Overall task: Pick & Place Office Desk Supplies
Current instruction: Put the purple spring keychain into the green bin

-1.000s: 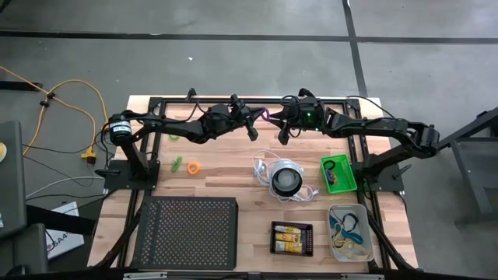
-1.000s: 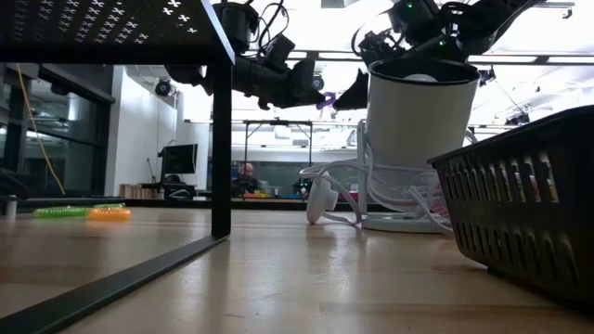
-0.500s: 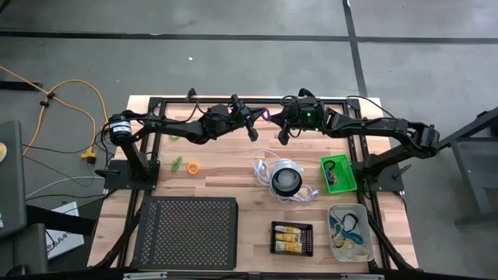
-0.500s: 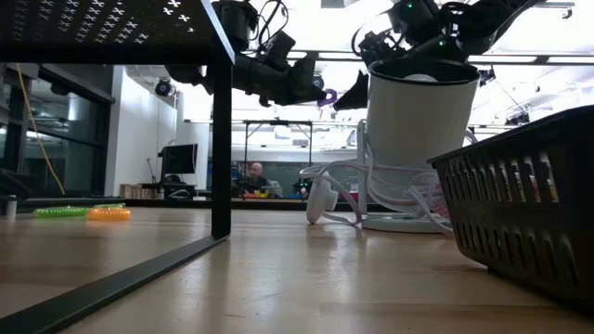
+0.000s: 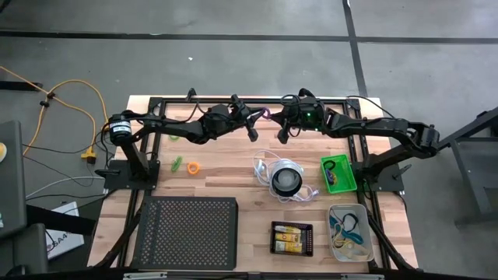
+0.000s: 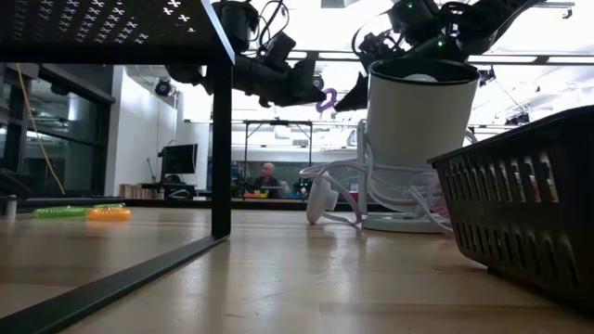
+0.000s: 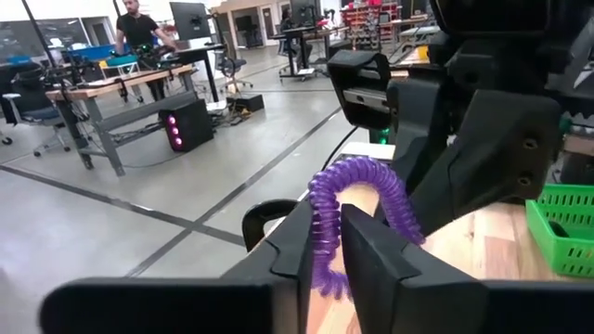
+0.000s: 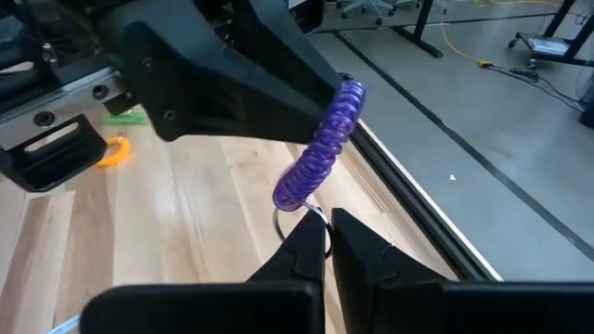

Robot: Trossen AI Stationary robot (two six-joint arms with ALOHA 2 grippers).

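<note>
While the two dark arms meet above the far edge of the wooden surface [image 5: 226,167], one purple coiled plastic loop [image 7: 357,199] spans between them: the left pincer [image 7: 329,243] pinches one end, the right pincer [image 8: 327,243] is closed at the other. Two more loops, one green [image 5: 177,164] and one orange [image 5: 192,167], lie side by side below the left arm.
</note>
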